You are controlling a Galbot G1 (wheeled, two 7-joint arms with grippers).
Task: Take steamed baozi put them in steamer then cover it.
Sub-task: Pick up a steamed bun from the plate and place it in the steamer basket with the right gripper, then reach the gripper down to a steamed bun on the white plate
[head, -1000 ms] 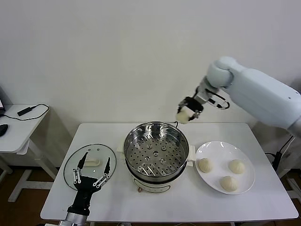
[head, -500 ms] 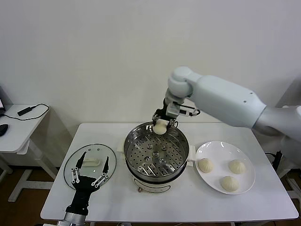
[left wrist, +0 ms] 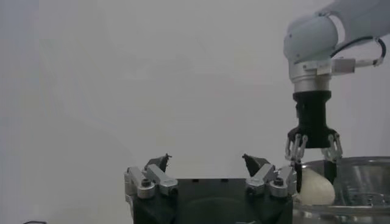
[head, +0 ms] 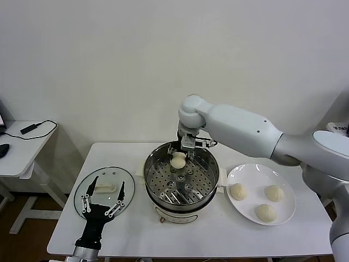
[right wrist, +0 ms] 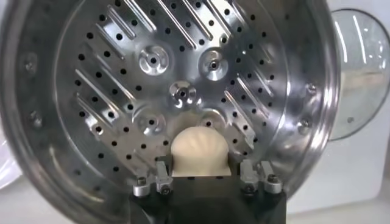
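Since the earlier frame the right end effector (head: 178, 158) has swung from beside the steamer (head: 181, 180) to above its tray, clamped on one baozi (head: 178, 161). Tray lies directly beneath. Left end effector (head: 103, 196) idle, spread, over the lid (head: 87, 188).

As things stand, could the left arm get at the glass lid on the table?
Probably yes. The left gripper hovers open high over the glass lid, nothing lying between them. The right gripper, holding a baozi, is over the steamer, clear of that side.
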